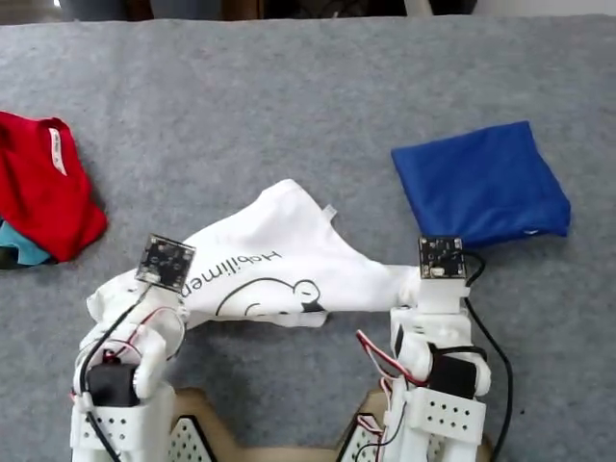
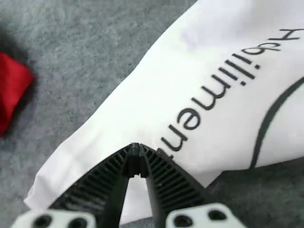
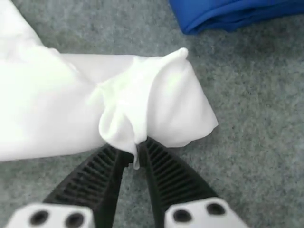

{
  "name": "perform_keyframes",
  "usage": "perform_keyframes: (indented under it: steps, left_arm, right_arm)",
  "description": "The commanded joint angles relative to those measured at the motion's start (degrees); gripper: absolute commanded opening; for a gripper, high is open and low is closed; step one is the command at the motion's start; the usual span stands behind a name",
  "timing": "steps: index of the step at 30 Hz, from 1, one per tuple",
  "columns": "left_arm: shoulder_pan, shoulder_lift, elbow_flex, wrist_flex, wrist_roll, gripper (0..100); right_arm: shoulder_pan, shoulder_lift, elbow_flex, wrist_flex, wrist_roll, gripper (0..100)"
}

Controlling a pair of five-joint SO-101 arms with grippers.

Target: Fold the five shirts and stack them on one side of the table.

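Note:
A white shirt point(image 1: 279, 274) with black print lies stretched across the near middle of the grey table. My left gripper point(image 2: 137, 159) is shut just above the white shirt point(image 2: 199, 95) at its left edge. At the other end, my right gripper point(image 3: 137, 152) is shut on a bunched fold of the white shirt point(image 3: 142, 99). A folded blue shirt point(image 1: 481, 183) rests flat to the right, beyond the right arm point(image 1: 441, 289). Near the left table edge lies a red shirt point(image 1: 43, 188) over a bit of teal cloth point(image 1: 24, 245).
The grey felt table point(image 1: 289, 96) stretches bare behind the white shirt. Both arm bases point(image 1: 115, 404) stand at the near edge. The folded blue shirt point(image 3: 232, 14) lies close beyond my right gripper, and the red shirt point(image 2: 12, 90) is off to the side of my left gripper.

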Motion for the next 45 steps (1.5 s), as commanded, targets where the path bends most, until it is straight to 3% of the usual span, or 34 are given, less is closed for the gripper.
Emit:
perform_keyframes:
  steps: [1,8,13,26,31,38,42,45]
  left_arm:
    - [2.24,-0.18,1.45,-1.93,-0.44,3]
    - [-2.59,-0.18,2.33,-2.29,-0.53,3]
    - [-12.88,-0.18,0.22,-2.64,-0.26,3]
    - [-26.24,-0.18,-17.54,-6.42,-2.73,3]
    - [-24.04,-0.09,-23.69,-6.15,-12.75,3]
    - [-29.58,0.53,-33.19,-5.63,-13.36,3]
    - [-32.31,0.88,-33.54,-0.62,-14.24,3]
    - [-32.57,4.40,-35.65,2.90,-8.88,3]
  right_arm:
    - [-0.70,-0.48,-0.04,-1.05,-0.35,1.5]
    - [-0.70,-0.48,-0.04,-1.05,-0.35,1.5]
    - [-0.70,-0.48,-0.04,-1.05,-0.35,1.5]
    - [-0.70,-0.48,-0.04,-1.05,-0.35,1.5]
    - [-0.70,-0.48,-0.04,-1.05,-0.35,1.5]
    - [-2.99,-0.31,-0.04,-1.05,-0.62,1.5]
    - [-4.92,-0.22,-0.04,-1.05,-0.62,1.5]
    - [-5.27,-0.22,-0.04,-1.05,-0.53,1.5]
